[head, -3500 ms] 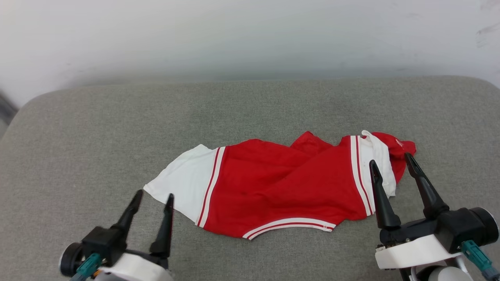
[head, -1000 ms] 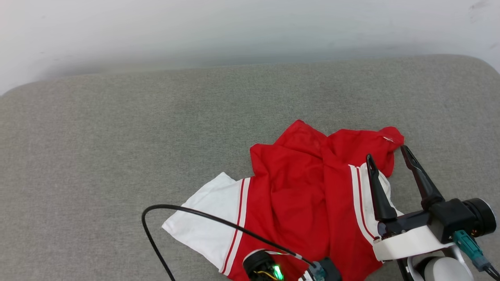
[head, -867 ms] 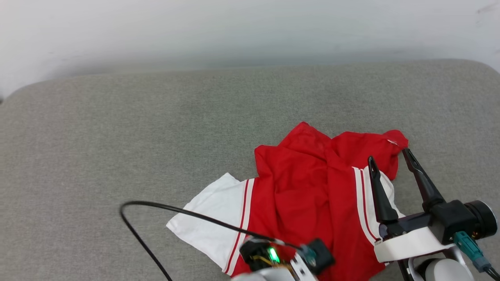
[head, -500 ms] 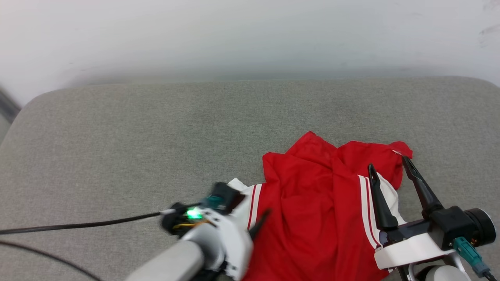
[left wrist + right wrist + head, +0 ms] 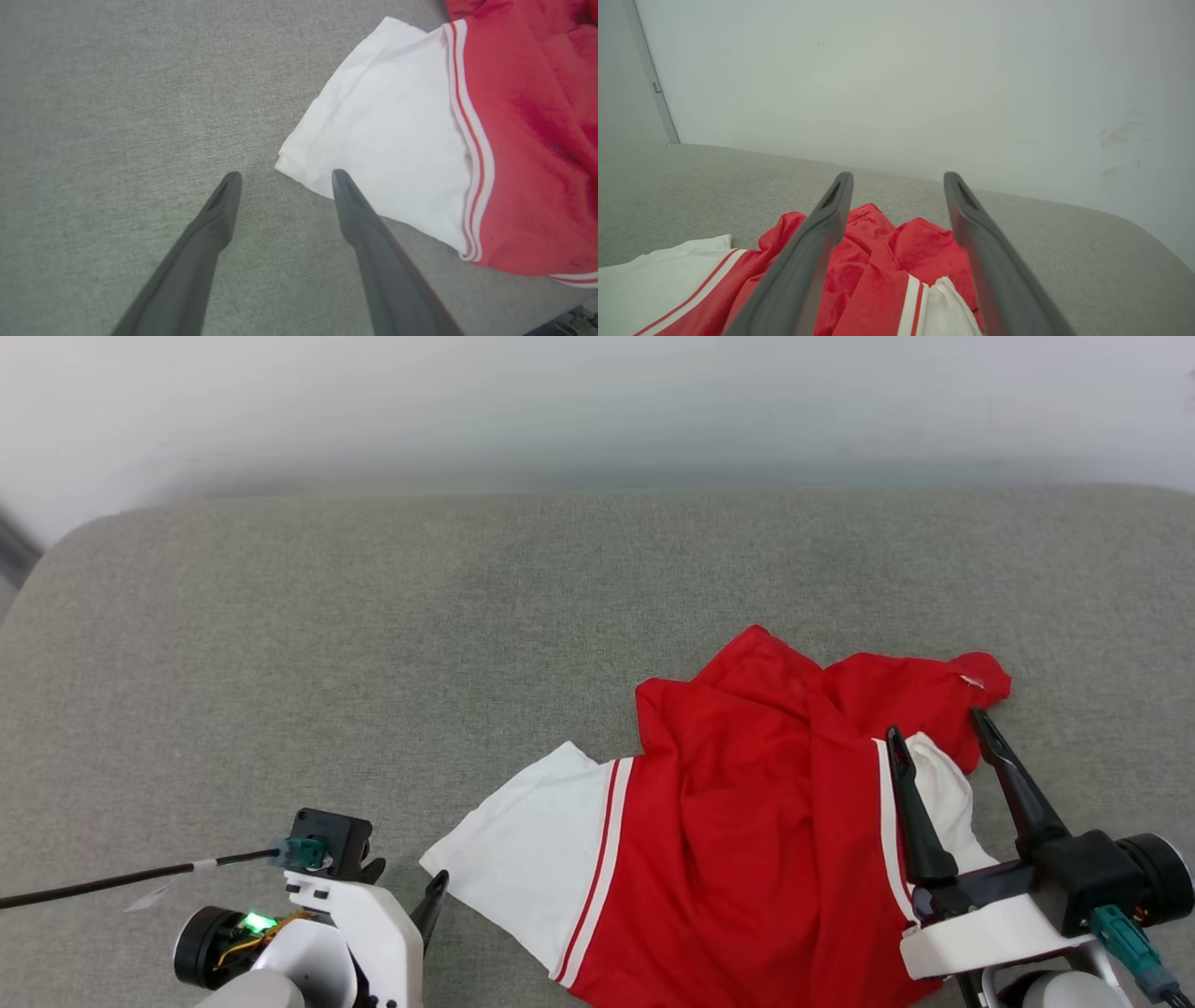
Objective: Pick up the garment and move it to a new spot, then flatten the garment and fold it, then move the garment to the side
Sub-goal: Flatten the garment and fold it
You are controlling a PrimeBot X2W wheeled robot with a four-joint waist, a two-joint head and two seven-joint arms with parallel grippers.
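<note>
Left of the garment (image 5: 747, 821), the left jaws have drawn back, wide like the right jaws.

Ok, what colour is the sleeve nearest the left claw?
White sleeve, with red-and-white striped trim; clearest in the left wrist view.

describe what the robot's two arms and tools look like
The left tool and right tool each have two long, tapered dark fingers on a black mount, a white shell and a teal connector. The left wrist shows a green light and a black cable.
</note>
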